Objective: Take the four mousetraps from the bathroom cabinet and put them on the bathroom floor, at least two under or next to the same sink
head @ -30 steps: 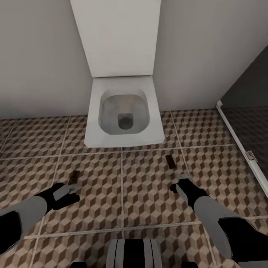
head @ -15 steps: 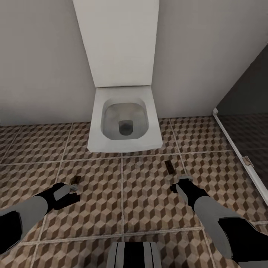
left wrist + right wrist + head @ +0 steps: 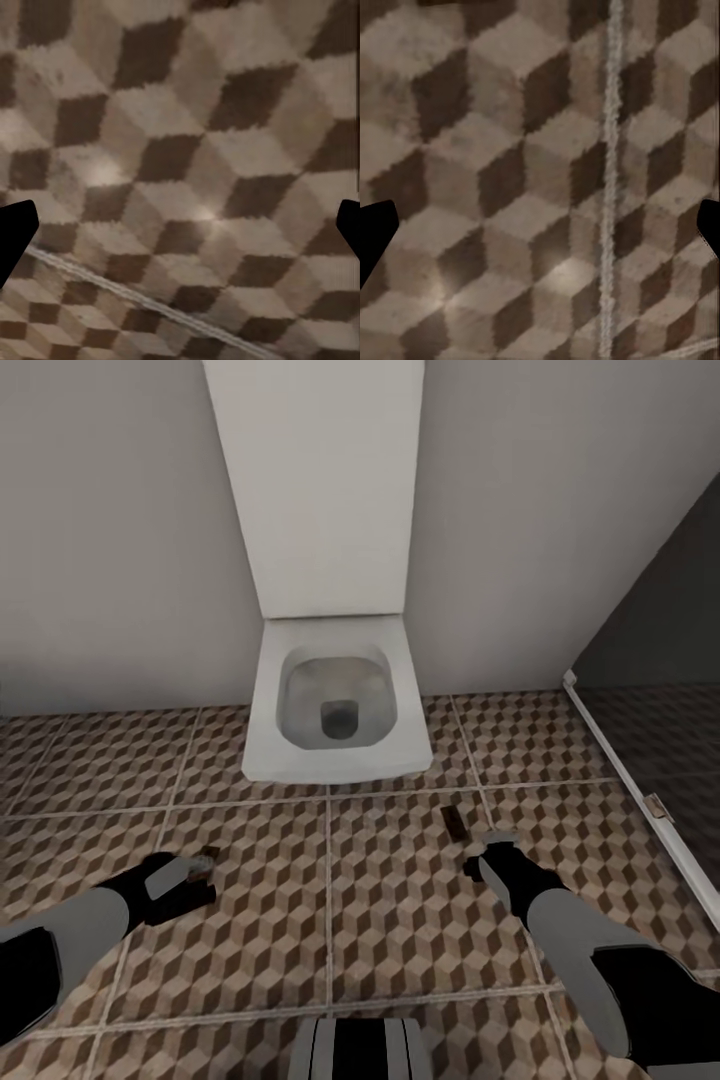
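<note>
Mousetraps lie on the bathroom floor [image 3: 330, 880] in front of a square white toilet [image 3: 338, 705]: one mousetrap [image 3: 453, 821] sits just ahead of the right gripper [image 3: 487, 850], another [image 3: 208, 855] is partly hidden at the tip of the left gripper [image 3: 195, 875]. No brand, label or writing can be read anywhere. Both arms reach forward and low over the cube-patterned tiles, left arm angled inward from the left, right arm from the right. In the wrist views each gripper's dark fingertips [image 3: 15, 232] [image 3: 375, 229] stand wide apart at the frame edges, spread and holding nothing, with only tile and pale grout between them. A dark glass panel [image 3: 650, 700] with a white frame stands at right.
</note>
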{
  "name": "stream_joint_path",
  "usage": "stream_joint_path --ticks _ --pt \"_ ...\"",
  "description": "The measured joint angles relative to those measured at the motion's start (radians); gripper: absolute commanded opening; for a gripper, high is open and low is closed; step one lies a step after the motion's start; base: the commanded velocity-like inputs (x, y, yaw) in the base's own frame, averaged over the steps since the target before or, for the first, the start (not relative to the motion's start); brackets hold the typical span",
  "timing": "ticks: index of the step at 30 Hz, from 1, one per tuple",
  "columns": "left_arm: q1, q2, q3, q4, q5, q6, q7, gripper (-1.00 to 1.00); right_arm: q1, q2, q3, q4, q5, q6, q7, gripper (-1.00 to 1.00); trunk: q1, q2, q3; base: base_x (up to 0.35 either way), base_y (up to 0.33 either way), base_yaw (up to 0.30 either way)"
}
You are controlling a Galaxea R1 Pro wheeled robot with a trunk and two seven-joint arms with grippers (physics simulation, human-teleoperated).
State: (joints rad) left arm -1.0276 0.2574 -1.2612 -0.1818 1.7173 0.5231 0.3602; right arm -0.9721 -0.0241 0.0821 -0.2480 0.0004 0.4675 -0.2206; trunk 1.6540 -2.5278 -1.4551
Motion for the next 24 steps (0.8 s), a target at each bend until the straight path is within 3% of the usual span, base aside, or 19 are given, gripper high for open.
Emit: stream_joint_path --ticks 13,24 --pt "0.050 -0.001 -0.002 0.008 -0.001 -0.003 0.003 1.00 0.017 -0.007 0.000 0.022 0.000 -0.059 0.000 1.00 -0.006 0.003 0.050 0.000 0.000 0.000" --pt "0.139 -0.013 -0.003 0.075 -0.002 -0.036 0.003 1.00 0.089 -0.009 0.001 0.059 0.002 -0.103 0.000 1.00 -0.011 0.006 0.093 0.000 0.000 0.000"
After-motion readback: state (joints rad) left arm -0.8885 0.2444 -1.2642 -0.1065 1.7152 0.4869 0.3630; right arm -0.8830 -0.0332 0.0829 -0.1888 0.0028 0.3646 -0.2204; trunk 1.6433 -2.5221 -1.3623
